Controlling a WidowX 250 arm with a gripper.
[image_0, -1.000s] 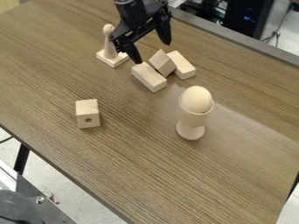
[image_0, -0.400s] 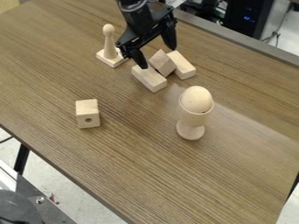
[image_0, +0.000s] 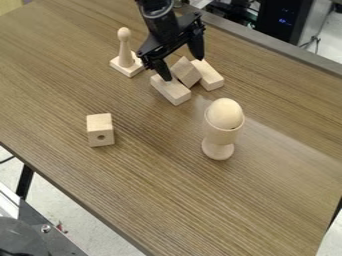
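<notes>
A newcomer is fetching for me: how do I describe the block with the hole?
On the brown table, the gripper hangs with open fingers by three blocks. Well apart from them, nearer the camera and further left in the view, one block stands alone. Its camera-facing side has a round hole; the three show none.

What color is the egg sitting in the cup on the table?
The egg is pale cream, seen in the camera view.
</notes>
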